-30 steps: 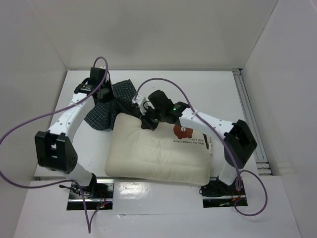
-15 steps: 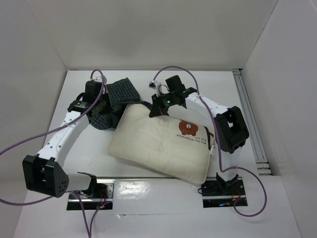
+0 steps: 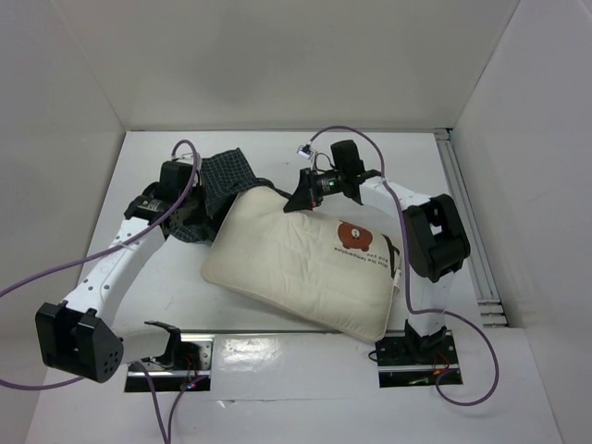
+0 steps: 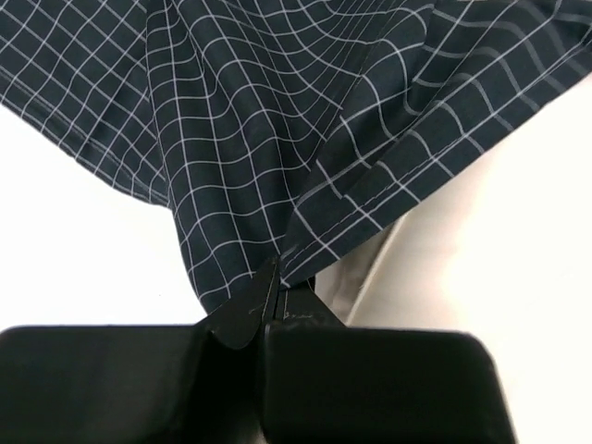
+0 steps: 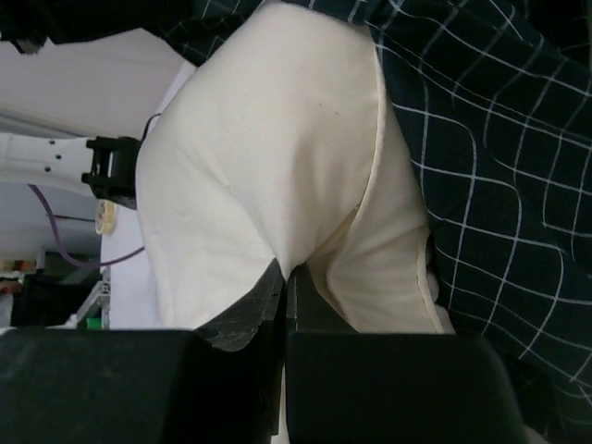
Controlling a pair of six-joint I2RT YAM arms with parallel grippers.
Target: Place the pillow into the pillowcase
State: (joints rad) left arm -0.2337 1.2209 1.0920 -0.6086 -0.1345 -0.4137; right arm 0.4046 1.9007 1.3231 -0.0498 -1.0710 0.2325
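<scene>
The cream-white pillow (image 3: 296, 264) with its brown bear print lies diagonally across the table. Its far left corner reaches into the dark grid-check pillowcase (image 3: 222, 180), which is bunched at the back left. My left gripper (image 3: 190, 205) is shut on the pillowcase's hem; in the left wrist view the jaws (image 4: 275, 291) pinch the checked fabric (image 4: 259, 139), with pillow showing beside it (image 4: 435, 240). My right gripper (image 3: 298, 199) is shut on the pillow's far edge; in the right wrist view it (image 5: 289, 282) pinches a fold of cream fabric (image 5: 268, 148) beside the pillowcase (image 5: 490, 185).
White walls close in the table at the back and both sides. A metal rail (image 3: 467, 222) runs along the right edge. Purple cables (image 3: 347, 134) loop over both arms. The arm bases (image 3: 412, 347) sit at the near edge.
My right gripper has moved slightly back and to the right, holding the pillow's far edge. My left gripper has shifted slightly nearer, holding the pillowcase hem.
</scene>
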